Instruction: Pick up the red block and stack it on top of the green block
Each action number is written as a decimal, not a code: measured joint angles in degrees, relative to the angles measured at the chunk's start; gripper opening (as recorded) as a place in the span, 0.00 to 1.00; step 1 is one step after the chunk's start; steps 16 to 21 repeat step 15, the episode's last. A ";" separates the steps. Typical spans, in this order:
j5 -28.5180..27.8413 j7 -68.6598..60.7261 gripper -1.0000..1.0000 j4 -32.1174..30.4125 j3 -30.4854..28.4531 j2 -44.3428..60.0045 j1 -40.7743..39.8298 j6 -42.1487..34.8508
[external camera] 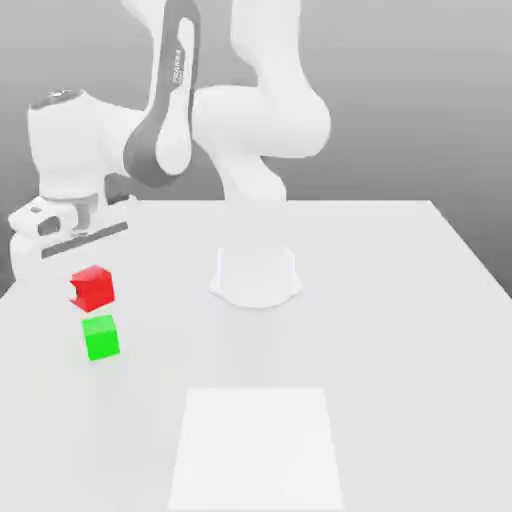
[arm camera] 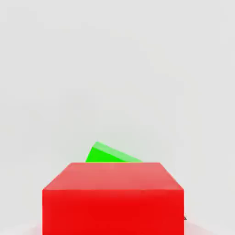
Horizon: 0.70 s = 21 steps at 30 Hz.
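Observation:
The red block (external camera: 93,288) hangs just below the white hand at the exterior view's left, and my gripper (external camera: 91,291) is shut on it. A pale finger (external camera: 73,291) covers part of its left side. Directly under it the green block (external camera: 101,337) rests on the table, with a thin gap between the two cubes. In the hand view the red block (arm camera: 113,197) sits close to the camera. The green block (arm camera: 109,153) peeks out from behind it, turned at a slight angle to it.
The white table (external camera: 400,330) carries the arm's round base (external camera: 255,272) at its middle. A paler square patch (external camera: 258,450) lies near the front edge. The table's left edge runs close to both cubes.

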 joint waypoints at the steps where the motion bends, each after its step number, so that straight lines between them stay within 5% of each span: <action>1: 0.63 -0.41 0.00 0.00 -0.30 0.70 0.47 0.68; 14: 14.81 -10.22 0.00 -0.22 -2.02 10.73 6.50 9.35; 15: 16.58 -11.47 1.00 -0.23 -1.53 11.51 6.52 9.95; 21: 16.58 -11.47 1.00 -0.23 -1.53 11.51 6.52 9.95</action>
